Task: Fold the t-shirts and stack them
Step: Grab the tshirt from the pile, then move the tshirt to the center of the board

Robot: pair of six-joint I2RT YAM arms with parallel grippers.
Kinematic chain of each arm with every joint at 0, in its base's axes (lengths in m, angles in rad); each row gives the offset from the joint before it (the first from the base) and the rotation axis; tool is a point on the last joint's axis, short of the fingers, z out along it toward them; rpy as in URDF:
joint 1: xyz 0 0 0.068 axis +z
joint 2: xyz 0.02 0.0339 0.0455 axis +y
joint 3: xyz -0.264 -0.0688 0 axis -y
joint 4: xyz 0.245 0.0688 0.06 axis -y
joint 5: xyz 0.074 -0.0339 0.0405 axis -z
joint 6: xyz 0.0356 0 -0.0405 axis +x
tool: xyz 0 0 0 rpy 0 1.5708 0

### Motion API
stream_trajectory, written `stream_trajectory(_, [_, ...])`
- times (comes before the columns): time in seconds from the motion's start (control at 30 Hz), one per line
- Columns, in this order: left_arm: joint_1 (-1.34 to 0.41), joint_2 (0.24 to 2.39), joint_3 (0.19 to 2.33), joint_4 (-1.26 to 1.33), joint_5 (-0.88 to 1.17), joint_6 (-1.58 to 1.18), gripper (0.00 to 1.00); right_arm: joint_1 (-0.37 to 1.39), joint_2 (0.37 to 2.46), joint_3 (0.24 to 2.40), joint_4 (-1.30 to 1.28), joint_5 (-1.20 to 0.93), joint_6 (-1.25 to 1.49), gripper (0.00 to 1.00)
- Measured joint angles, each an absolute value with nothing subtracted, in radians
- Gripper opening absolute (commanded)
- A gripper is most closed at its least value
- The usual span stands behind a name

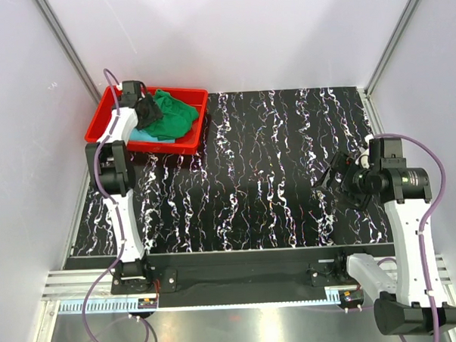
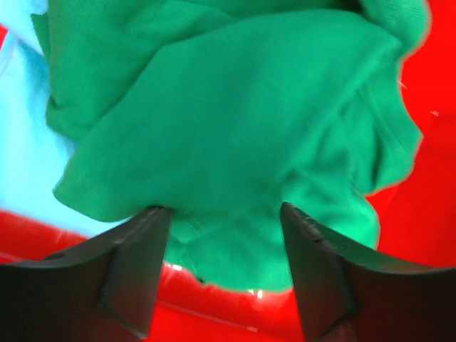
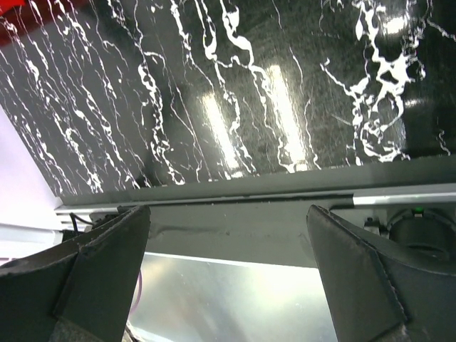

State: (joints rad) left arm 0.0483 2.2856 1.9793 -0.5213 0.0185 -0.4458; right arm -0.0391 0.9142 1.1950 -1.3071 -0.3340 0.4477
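Closest in, the two dark fingers (image 2: 132, 267) of the left gripper (image 2: 226, 214) are standing well apart, their tips pressing into the lower edge of the dark green t-shirt (image 2: 228, 121). A bulge of green cloth is sitting in the gap between them, but the fingers are not pinching it; nothing is clamped yet. The green shirt is lying crumpled in loose folds, and it is covering most of what the left wrist camera is seeing. To its left the light cyan-blue t-shirt (image 2: 25, 149) is peeking out from beneath it. Both shirts are resting inside the red tray (image 2: 424, 206), whose floor and wall are showing below and to the right of the cloth.

From above, the tray is sitting at the far left corner of the black, white-veined table (image 1: 273, 161), and the left arm is reaching straight out over it from the near edge, with the green shirt filling the tray's right part and the cyan one lying at its near side.

The right gripper (image 3: 228, 210) is hanging with its fingers (image 3: 107, 263) spread as wide as they go, holding nothing. It is hovering over the right side of the surface, tilted back toward the near edge, where a metal rail is running along the table.
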Motion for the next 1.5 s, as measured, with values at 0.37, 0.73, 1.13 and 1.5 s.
stream_trajectory(0.37, [0.044,2.346,2.103,-0.578,0.003,-0.403,0.00,-0.039,0.899,1.195,-1.334,-0.335,0.448,1.00])
stream_trajectory(0.73, [-0.101,1.856,1.995,-0.646,0.050,-0.389,0.00,-0.039,1.013,1.195,-1.229,-0.335,0.461,1.00])
stream_trajectory(1.13, [-0.354,0.974,1.295,-0.728,0.021,-0.397,0.70,-0.031,1.208,1.183,-1.037,-0.369,0.480,1.00])
stream_trajectory(1.5, [-0.353,0.867,1.042,-0.992,-0.085,-0.427,0.84,0.189,1.481,1.201,-0.781,-0.439,0.562,1.00])
